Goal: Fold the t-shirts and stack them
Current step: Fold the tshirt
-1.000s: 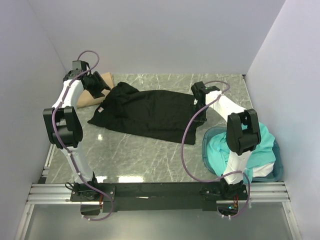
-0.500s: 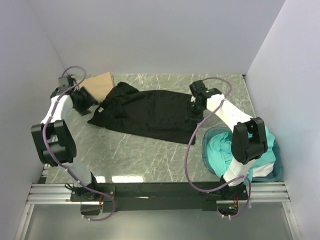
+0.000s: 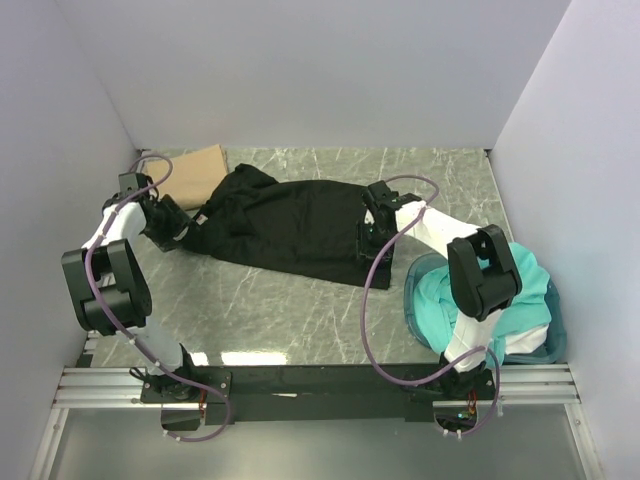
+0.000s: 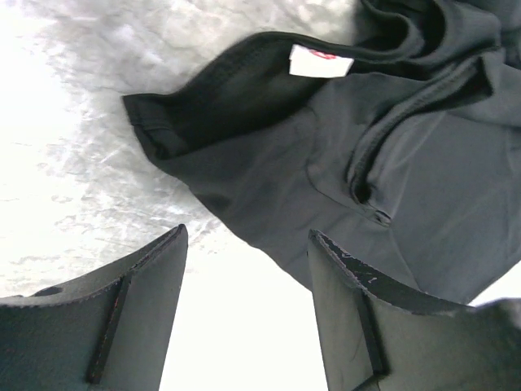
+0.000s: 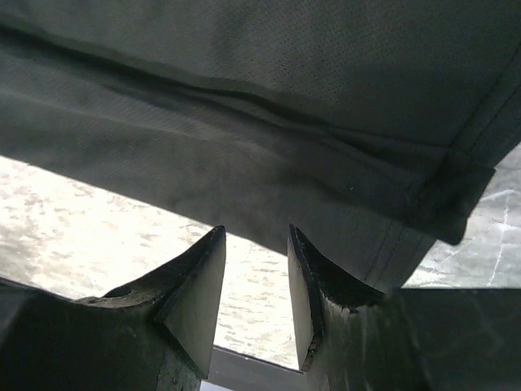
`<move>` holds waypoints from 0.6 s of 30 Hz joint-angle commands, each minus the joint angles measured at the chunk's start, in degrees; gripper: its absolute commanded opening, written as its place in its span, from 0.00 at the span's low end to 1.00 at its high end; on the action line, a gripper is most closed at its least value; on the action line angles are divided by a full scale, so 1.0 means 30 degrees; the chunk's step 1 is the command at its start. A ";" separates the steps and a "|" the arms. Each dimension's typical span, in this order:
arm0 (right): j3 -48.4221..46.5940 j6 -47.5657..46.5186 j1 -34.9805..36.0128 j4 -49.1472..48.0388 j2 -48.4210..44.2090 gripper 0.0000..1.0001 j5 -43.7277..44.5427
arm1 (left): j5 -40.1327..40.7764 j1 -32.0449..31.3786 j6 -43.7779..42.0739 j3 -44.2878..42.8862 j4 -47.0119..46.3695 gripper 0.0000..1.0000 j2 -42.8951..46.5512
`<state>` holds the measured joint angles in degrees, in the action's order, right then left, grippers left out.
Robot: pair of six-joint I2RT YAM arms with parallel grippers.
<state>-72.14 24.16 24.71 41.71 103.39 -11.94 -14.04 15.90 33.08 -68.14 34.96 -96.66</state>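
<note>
Black t-shirt (image 3: 290, 225) lies spread across the middle of the table (image 3: 300, 315), and the left gripper (image 4: 244, 236) sits at its collar end, fingers apart, gripping nothing. Right gripper (image 5: 256, 232) is at the hem, fingers apart too, cloth just ahead.

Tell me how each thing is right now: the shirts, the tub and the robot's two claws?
Black cloth t-shirt: spread out, not folded, rumpled at the collar end.
Tan-brown cloth t-shirt: lying flat, looks folded.
Teal cloth t-shirts: bunched up in the tub.
Round translucent blue plastic tub: upright, full of cloth.
Left gripper: open, empty, by the black shirt's collar.
Right gripper: open, empty, at the black shirt's hem.
</note>
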 commanded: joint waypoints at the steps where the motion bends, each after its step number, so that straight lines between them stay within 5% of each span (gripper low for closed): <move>1: 0.0314 -0.0115 -0.0033 -0.0808 0.0252 0.44 -0.0324 | 0.0753 0.0061 -0.0392 0.0241 -0.0110 0.66 -0.0035; 18: 0.0843 -0.0964 -0.0063 -0.0955 0.1892 0.44 0.0232 | 0.0111 0.0032 0.0838 0.1502 -0.2981 0.58 -0.1675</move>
<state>-70.32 22.63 24.71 39.48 107.85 -12.40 -12.84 15.94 34.68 -63.22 29.08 -100.73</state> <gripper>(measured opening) 0.437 0.597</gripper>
